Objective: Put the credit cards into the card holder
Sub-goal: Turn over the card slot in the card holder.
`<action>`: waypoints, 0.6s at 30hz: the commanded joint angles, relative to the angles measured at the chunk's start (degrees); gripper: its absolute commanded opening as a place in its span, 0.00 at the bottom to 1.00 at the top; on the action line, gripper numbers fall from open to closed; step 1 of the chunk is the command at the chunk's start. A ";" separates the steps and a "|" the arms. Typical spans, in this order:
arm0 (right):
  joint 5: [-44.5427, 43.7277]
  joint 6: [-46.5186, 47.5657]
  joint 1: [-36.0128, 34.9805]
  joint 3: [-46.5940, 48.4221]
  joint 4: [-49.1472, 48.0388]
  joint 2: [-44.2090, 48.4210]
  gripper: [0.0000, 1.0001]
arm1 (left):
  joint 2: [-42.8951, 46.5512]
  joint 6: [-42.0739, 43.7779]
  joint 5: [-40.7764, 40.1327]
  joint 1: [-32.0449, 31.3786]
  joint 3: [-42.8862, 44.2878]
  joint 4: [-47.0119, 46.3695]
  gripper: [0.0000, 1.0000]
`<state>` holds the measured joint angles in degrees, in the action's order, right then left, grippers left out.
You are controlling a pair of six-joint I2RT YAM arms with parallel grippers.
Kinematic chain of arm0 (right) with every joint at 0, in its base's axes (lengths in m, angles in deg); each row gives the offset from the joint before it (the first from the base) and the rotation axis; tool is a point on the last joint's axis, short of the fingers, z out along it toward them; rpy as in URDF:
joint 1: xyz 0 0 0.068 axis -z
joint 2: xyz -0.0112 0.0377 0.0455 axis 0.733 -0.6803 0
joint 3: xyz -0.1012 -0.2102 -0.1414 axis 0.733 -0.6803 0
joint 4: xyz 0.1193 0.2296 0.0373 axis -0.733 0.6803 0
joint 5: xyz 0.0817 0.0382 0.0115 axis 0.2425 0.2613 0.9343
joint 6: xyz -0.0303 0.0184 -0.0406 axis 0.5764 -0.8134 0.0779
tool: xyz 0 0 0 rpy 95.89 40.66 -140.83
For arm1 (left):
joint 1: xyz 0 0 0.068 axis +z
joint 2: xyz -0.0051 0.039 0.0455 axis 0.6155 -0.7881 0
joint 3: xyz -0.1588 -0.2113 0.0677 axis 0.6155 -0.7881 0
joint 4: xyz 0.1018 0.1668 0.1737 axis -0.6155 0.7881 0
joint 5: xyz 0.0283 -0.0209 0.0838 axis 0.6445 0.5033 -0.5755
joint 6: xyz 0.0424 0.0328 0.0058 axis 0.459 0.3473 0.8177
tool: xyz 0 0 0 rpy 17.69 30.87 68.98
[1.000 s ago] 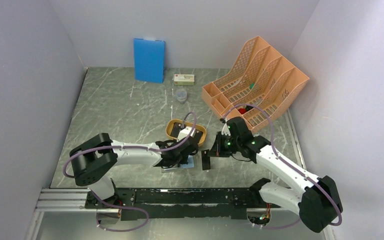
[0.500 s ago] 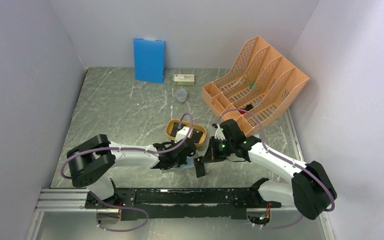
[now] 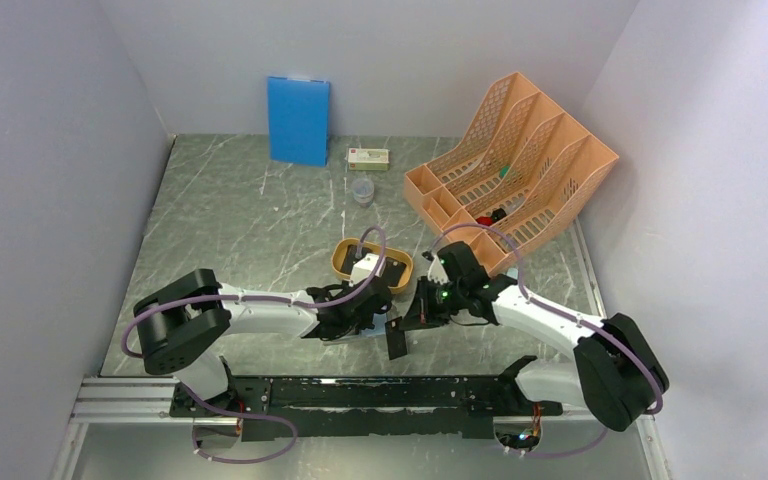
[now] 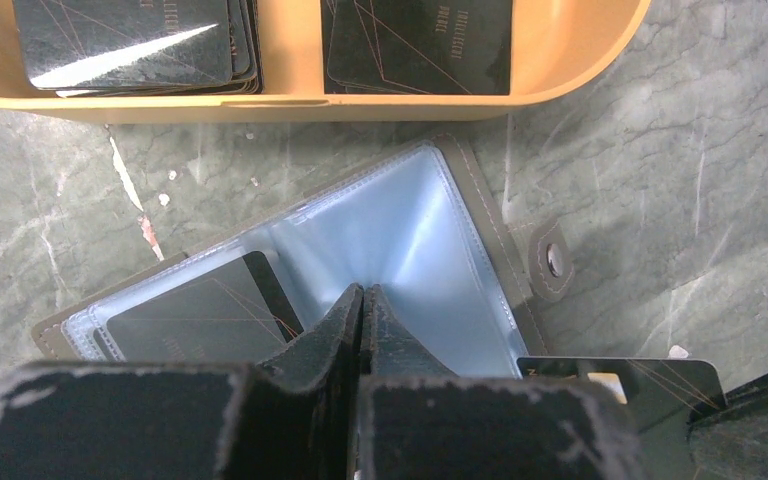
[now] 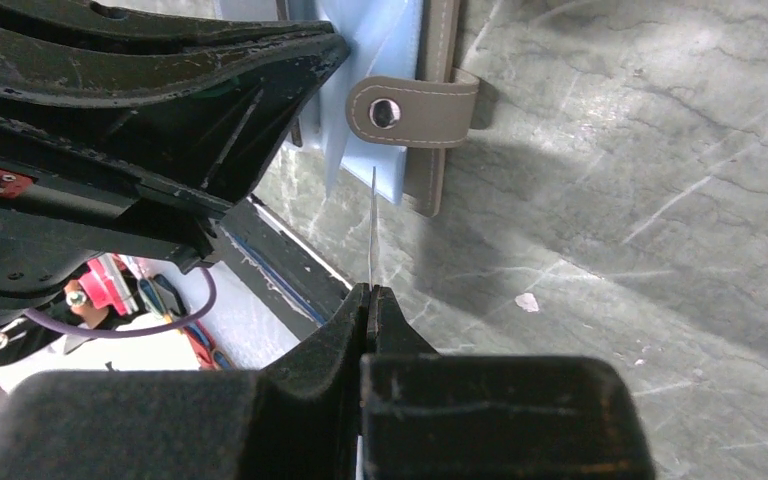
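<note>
The grey card holder (image 4: 480, 205) lies open on the table just below the yellow tray (image 4: 290, 100). Its pale blue pockets (image 4: 400, 230) face up and one dark card (image 4: 190, 320) sits in its left pocket. My left gripper (image 4: 362, 293) is shut, its tips resting on the pocket fold. My right gripper (image 5: 368, 292) is shut on a black credit card (image 5: 372, 225), seen edge-on, close beside the holder's right edge and snap tab (image 5: 410, 110). The same card shows in the left wrist view (image 4: 620, 385) and in the top view (image 3: 396, 342). More cards (image 4: 125, 40) lie in the tray.
The yellow oval tray (image 3: 345, 262) stands right behind the holder. An orange file rack (image 3: 515, 150) fills the back right. A blue board (image 3: 298, 120), a small box (image 3: 368, 157) and a clear cup (image 3: 362, 190) stand at the back. The metal rail (image 3: 360, 390) runs along the near edge.
My right gripper has moved left and down with the card, up to the holder's right edge. The left gripper has stayed on the holder.
</note>
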<state>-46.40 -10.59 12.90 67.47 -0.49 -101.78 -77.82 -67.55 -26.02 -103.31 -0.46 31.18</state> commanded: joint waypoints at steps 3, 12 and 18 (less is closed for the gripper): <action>3.05 -1.66 -0.25 -0.17 -4.05 -1.04 0.00 | -3.70 -0.46 1.35 0.02 -3.34 7.20 0.05; 2.65 -2.22 -0.63 2.19 -9.71 -8.81 0.00 | 1.08 -1.09 1.91 0.02 -0.76 9.82 0.13; 2.83 -2.97 -0.85 3.83 -12.23 -10.71 0.00 | 6.60 -0.53 1.34 0.01 2.61 14.38 0.27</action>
<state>-44.15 -13.03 12.52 68.81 -9.17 -111.68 -74.67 -68.47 -25.19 -103.29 -0.33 38.30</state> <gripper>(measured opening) 0.008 0.233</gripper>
